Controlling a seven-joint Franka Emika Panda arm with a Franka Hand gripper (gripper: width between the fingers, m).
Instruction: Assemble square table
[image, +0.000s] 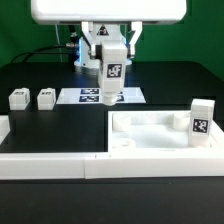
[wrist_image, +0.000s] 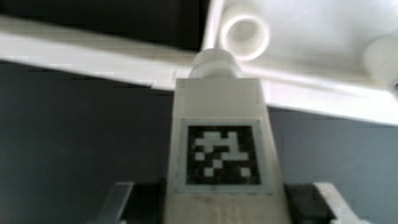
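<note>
My gripper (image: 111, 62) is shut on a white leg (image: 112, 82) with a black-and-white tag and holds it upright above the table. The leg's lower tip hangs just behind the far left corner of the square table slab (image: 150, 116). In the wrist view the leg (wrist_image: 222, 110) fills the middle between my fingers (wrist_image: 128, 205), with a round corner socket (wrist_image: 244, 40) of the slab (wrist_image: 71, 50) just beyond its tip. A second tagged leg (image: 202, 119) stands upright at the slab's right corner. Two more legs (image: 18, 98) (image: 46, 97) lie on the table at the exterior view's left.
The marker board (image: 85, 96) lies flat behind the held leg. Long white border rails (image: 50, 160) run along the front and turn up at the exterior view's left, closing in the slab's front side.
</note>
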